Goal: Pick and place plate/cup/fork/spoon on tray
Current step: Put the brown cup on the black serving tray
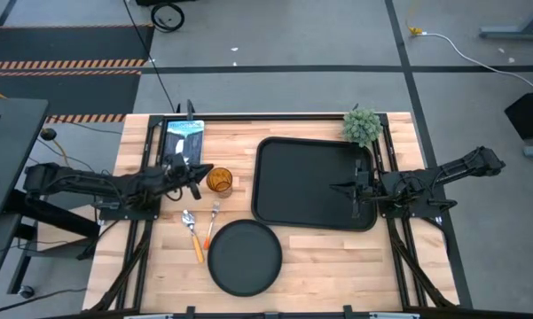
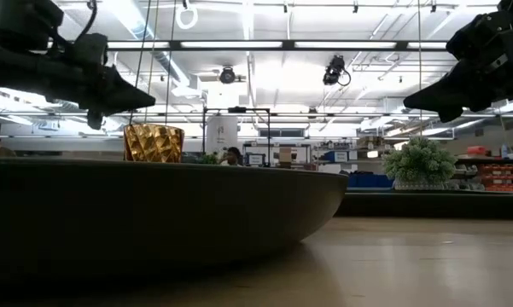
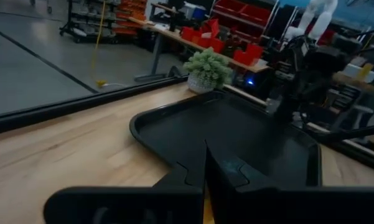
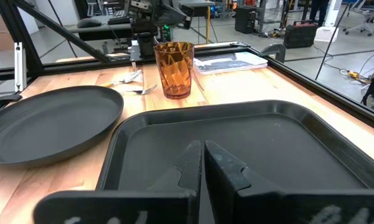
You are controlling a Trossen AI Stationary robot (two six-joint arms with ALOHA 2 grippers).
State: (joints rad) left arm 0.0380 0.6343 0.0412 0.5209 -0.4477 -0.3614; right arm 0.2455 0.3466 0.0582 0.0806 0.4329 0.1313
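Observation:
The amber cup (image 1: 218, 180) stands upright on the wood between the left arm and the black tray (image 1: 315, 182); it also shows in the right wrist view (image 4: 174, 68). The round black plate (image 1: 244, 257) lies flat near the table's near edge. The spoon (image 1: 193, 232) and the fork (image 1: 212, 223) lie side by side left of the plate, handles toward the near edge. My left gripper (image 1: 200, 173) is shut, hovering just left of the cup and above it (image 2: 141, 98). My right gripper (image 1: 339, 187) is shut and empty over the tray's right part.
A small potted plant (image 1: 362, 126) stands at the tray's far right corner. A flat printed card or booklet (image 1: 183, 139) lies at the far left of the table. Bare wood shows right of the plate, along the near edge.

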